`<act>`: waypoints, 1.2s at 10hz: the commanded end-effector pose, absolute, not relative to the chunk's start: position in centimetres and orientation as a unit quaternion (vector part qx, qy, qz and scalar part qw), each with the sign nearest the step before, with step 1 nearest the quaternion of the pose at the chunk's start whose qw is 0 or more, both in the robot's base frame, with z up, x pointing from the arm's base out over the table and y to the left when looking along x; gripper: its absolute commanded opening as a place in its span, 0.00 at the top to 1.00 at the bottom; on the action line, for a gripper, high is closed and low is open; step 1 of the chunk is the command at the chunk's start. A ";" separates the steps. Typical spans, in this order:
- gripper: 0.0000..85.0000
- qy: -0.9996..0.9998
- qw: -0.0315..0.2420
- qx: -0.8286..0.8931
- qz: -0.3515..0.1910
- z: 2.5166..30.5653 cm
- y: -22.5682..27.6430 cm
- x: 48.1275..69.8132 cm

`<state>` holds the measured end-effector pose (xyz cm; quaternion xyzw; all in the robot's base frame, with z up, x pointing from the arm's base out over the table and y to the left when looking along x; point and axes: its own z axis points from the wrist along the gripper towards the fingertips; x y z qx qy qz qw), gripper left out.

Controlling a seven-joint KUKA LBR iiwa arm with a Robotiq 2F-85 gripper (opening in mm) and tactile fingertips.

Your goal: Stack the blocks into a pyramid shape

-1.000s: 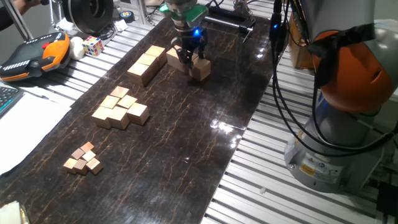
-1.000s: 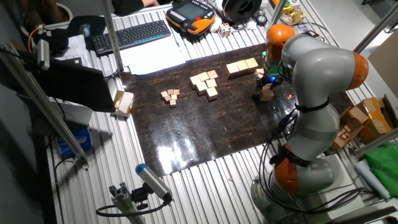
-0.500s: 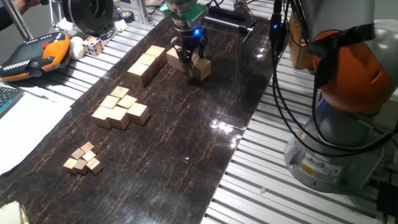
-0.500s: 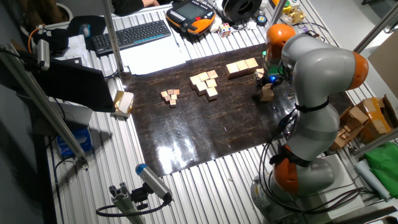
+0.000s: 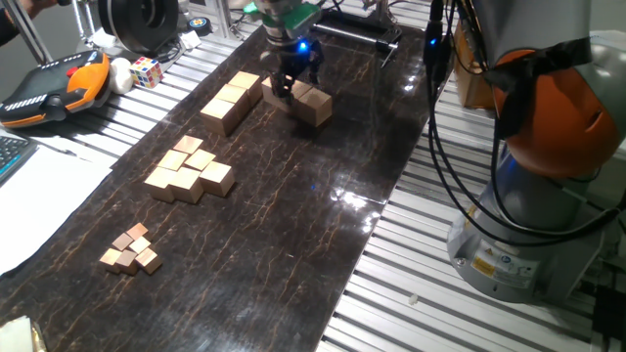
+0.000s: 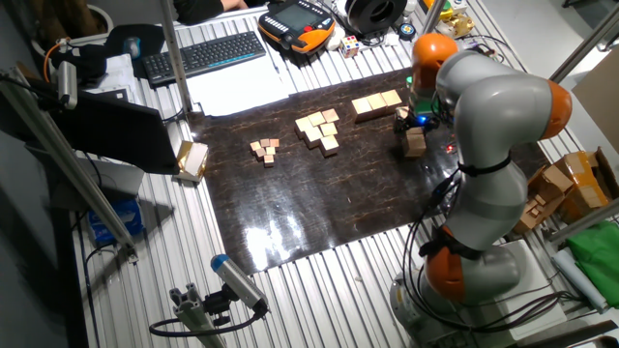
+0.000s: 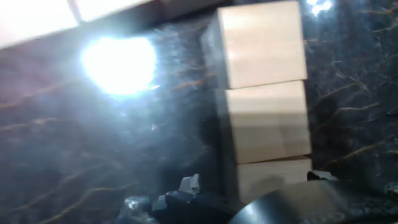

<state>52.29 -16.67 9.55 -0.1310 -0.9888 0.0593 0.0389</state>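
Three large tan blocks (image 5: pixel 230 101) lie in a row at the far left of the dark mat. Another row of three blocks (image 5: pixel 311 105) lies just right of it; the hand view shows them end to end (image 7: pixel 267 121) on the mat. My gripper (image 5: pixel 290 82) hovers just above the far end of this second row, open, with nothing between its fingers. In the other fixed view the gripper (image 6: pixel 418 122) is above these blocks (image 6: pixel 416 144), and the first row (image 6: pixel 375 102) lies to their left. No block rests on another.
A cluster of medium tan cubes (image 5: pixel 189 169) and a group of tiny cubes (image 5: pixel 131 249) lie nearer on the mat. A teach pendant (image 5: pixel 54 88) and a Rubik's cube (image 5: pixel 147 70) sit off the mat at left. The robot base (image 5: pixel 548 147) stands at right.
My gripper has lifted off the block it was around, and that block stays on the mat in line with the other two.
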 end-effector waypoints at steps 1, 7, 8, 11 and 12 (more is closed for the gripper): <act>0.00 -0.989 0.039 -0.130 0.058 10.1 -15.6 52.7; 0.04 -0.998 0.038 -0.044 0.033 12.9 -10.7 55.8; 0.05 -0.999 0.037 -0.021 0.031 12.9 -10.5 56.2; 0.07 -0.999 0.038 0.014 0.022 12.7 -10.0 57.1; 0.07 -0.999 0.039 0.020 0.023 12.5 -9.9 57.5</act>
